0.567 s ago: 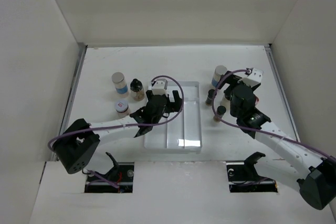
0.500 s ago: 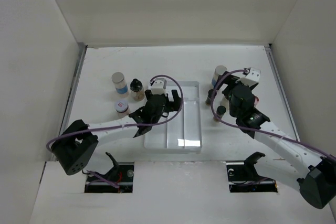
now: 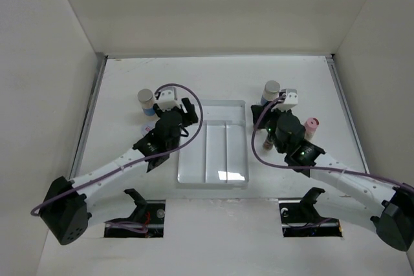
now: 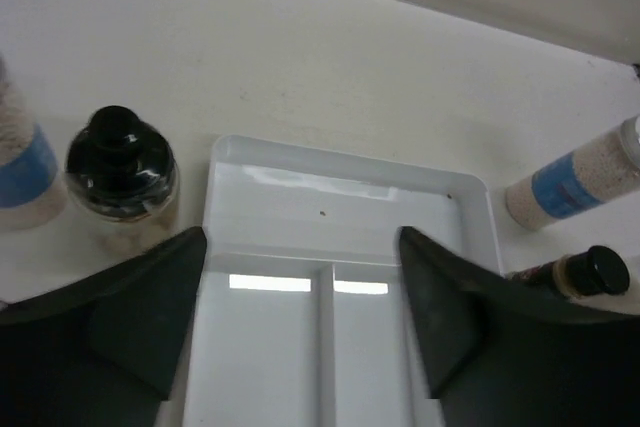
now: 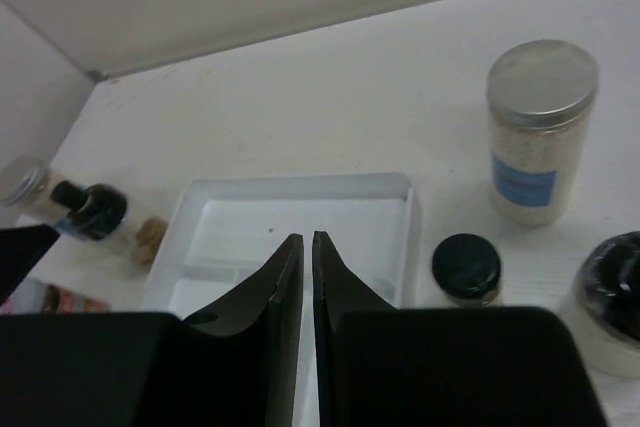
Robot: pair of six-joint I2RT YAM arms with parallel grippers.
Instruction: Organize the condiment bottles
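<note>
The clear divided tray [image 3: 213, 171] lies mid-table with nothing in it. My left gripper [image 3: 180, 119] hovers at its far left corner, open and holding nothing [image 4: 300, 247]. Left of the tray stand a black-capped bottle [image 4: 120, 162] and a silver-capped jar with a blue label [image 3: 147, 99]. My right gripper [image 3: 267, 125] is shut on nothing, its fingertips just right of the tray [image 5: 307, 239]. Right of the tray stand a silver-capped jar [image 5: 540, 132], a small black-capped jar [image 5: 466, 267] and a pink-capped bottle [image 3: 312, 125]. The arms hide other bottles in the top view.
White walls close in the table [image 3: 213, 75] at the back and on both sides. Another black-capped jar [image 5: 620, 297] shows at the right edge of the right wrist view. A jar with a pink label [image 3: 150, 131] sits under the left arm.
The left arm has swung left, off the tray and toward the left group of bottles. The right arm has shifted left toward the tray, uncovering the pink-capped bottle.
</note>
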